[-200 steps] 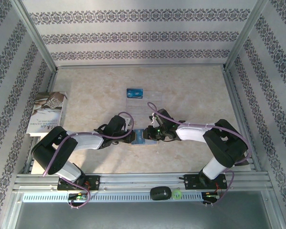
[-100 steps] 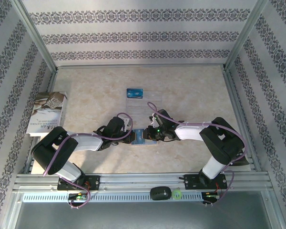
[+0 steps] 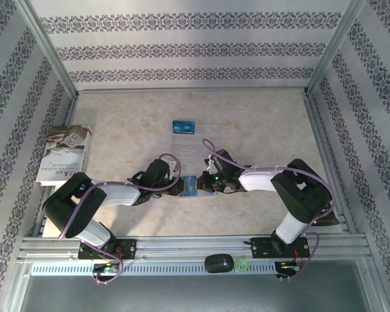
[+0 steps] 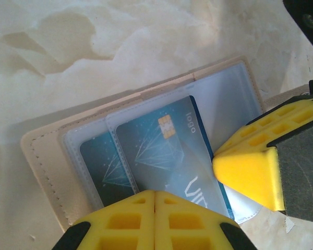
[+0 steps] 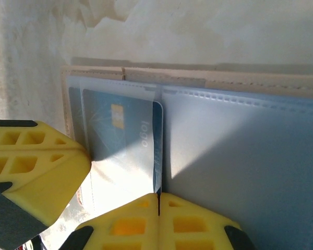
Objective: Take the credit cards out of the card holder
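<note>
The tan card holder (image 3: 190,186) lies open on the table between both grippers, its tan rim (image 4: 41,161) framing clear pale sleeves (image 5: 240,156). A bright blue credit card (image 4: 161,151) with a gold chip sticks partway out of a sleeve, and a second blue card (image 4: 107,166) sits in the pocket beside it. My right gripper (image 5: 158,213) is shut on the edge of the protruding blue card (image 5: 125,135). My left gripper (image 4: 155,219) is shut, its tips resting on top of the card holder, nothing between them. No blackish card is visible.
Behind the grippers a clear plastic tray (image 3: 194,144) holds another blue card (image 3: 183,127). A book (image 3: 65,153) lies at the left edge. Metal frame rails border the table on both sides.
My right gripper has closed. The left arm and the card holder have barely moved.
</note>
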